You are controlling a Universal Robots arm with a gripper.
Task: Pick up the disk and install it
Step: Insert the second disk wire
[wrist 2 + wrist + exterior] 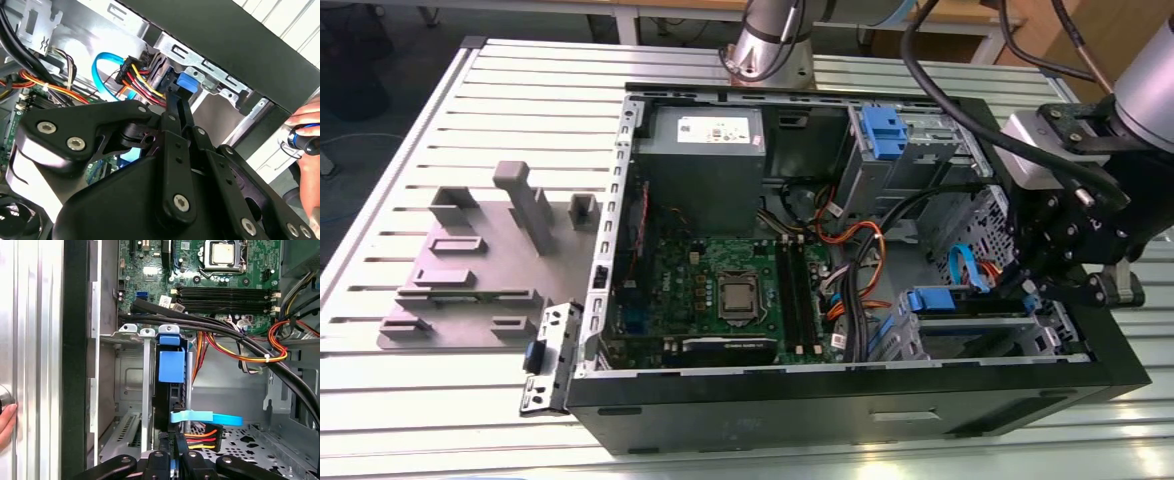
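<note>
The pincer (172,460) hangs low inside the computer case (854,400), right behind the disk (171,367) seated upright in its bay; its jaws are shut.

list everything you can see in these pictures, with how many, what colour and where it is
Computer case: one, black, open, lying on the slatted table.
Table: one, pale grey slats, under everything.
Disk: one, blue carrier, seated in the drive bay at the case's corner.
Motherboard: one, green, in the case's middle.
Power supply: one, grey with white sticker, far end of the case.
Fixture block: one, grey, on the table at the exterior view's left.
Cables: several, orange, red, yellow, black, plus a blue one, beside the bay.
Person's fingers: holding a blue-tipped object outside the case.
Hand: one, black, over the drive bay.
</note>
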